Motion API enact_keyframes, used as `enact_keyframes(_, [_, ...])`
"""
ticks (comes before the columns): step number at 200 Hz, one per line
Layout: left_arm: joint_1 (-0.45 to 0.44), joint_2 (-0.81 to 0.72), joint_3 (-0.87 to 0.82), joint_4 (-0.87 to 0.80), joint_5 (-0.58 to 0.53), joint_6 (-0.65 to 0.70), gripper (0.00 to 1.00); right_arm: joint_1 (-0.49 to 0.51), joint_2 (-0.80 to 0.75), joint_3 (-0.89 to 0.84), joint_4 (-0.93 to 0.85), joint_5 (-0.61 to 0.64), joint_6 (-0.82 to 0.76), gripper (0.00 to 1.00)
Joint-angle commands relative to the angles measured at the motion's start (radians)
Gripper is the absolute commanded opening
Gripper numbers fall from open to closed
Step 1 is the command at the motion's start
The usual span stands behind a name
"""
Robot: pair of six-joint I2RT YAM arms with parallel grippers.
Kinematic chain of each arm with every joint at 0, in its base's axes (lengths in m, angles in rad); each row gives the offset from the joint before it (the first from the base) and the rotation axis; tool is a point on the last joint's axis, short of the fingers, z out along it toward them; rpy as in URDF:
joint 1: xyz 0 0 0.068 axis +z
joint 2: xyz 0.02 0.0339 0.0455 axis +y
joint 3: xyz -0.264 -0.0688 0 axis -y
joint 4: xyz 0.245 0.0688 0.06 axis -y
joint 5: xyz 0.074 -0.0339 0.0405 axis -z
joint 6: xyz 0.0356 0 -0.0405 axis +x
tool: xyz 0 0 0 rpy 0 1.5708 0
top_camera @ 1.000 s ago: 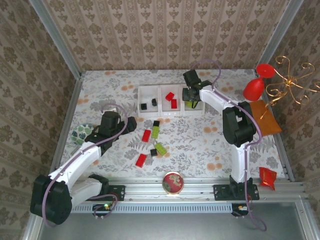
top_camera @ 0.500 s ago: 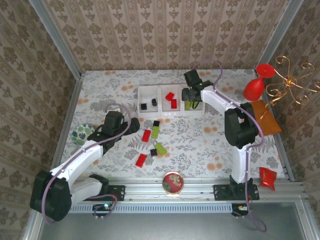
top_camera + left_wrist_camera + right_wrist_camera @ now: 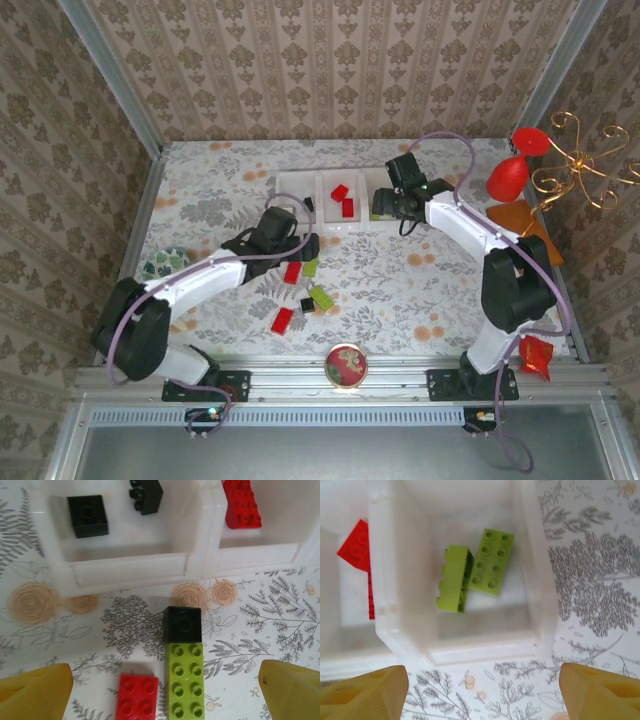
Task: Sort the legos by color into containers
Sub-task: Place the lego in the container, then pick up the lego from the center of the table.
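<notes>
Top external view puts the white tray [image 3: 350, 226] toward 12 o'clock on the patterned table [image 3: 420, 290]. Its left compartment holds two black bricks [image 3: 88, 515], the middle one two red bricks [image 3: 348, 208], and the right one two lime-green bricks [image 3: 492, 560], one flat and one on its side, touching. The right gripper [image 3: 480, 695] hangs over that compartment's near wall, fingers wide apart and empty. The left gripper [image 3: 162, 690] hovers at 6 o'clock of the tray, fingers spread, holding nothing. Below it a black cube [image 3: 183, 624] touches a lime brick [image 3: 184, 680], with a red brick [image 3: 137, 697] just beside. More loose bricks [image 3: 283, 319] lie further toward 6 o'clock. A round red dish [image 3: 346, 364] sits at the near edge, and a red goblet [image 3: 508, 178] stands at 3 o'clock.
</notes>
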Motion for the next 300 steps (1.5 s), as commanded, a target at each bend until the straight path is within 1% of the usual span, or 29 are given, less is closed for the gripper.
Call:
enact_keyframes(1, [-0.023, 0.067, 0.071, -0.037, -0.012, 0.045, 0.94, 0.009, -0.065, -0.051, 0.004, 0.001, 0.045, 0.81])
enact_keyframes(41, [-0.041, 0.19, 0.167, -0.087, -0.013, 0.095, 0.83, 0.019, -0.146, -0.141, 0.0, 0.016, 0.066, 0.85])
enact_keyframes(46, [-0.041, 0.206, 0.177, -0.095, -0.013, 0.098, 0.81, 0.019, -0.156, -0.151, 0.0, 0.015, 0.068, 0.98])
enact_keyframes(50, [-0.042, 0.216, 0.186, -0.1, -0.015, 0.101, 0.8, 0.019, -0.161, -0.157, 0.0, 0.015, 0.07, 1.0])
enact_keyframes(83, [-0.041, 0.285, 0.235, -0.126, -0.03, 0.119, 0.71, 0.019, -0.21, -0.201, -0.002, 0.016, 0.077, 1.0])
enact_keyframes(114, [-0.041, 0.34, 0.278, -0.141, -0.03, 0.126, 0.64, 0.019, -0.244, -0.218, -0.003, 0.023, 0.087, 1.0])
enact_keyframes(142, [-0.04, 0.38, 0.3, -0.148, -0.034, 0.128, 0.62, 0.019, -0.261, -0.223, -0.006, 0.029, 0.09, 1.0])
enact_keyframes(180, [-0.036, 0.427, 0.322, -0.156, -0.044, 0.13, 0.6, 0.02, -0.271, -0.223, -0.008, 0.029, 0.091, 1.0])
enact_keyframes(207, [-0.032, 0.453, 0.328, -0.155, -0.045, 0.129, 0.57, 0.02, -0.272, -0.222, -0.009, 0.03, 0.09, 1.0])
enact_keyframes(237, [-0.031, 0.468, 0.332, -0.154, -0.045, 0.125, 0.49, 0.02, -0.271, -0.221, -0.005, 0.03, 0.088, 1.0])
enact_keyframes(300, [-0.033, 0.465, 0.332, -0.148, -0.043, 0.122, 0.29, 0.022, -0.264, -0.22, -0.001, 0.024, 0.088, 1.0])
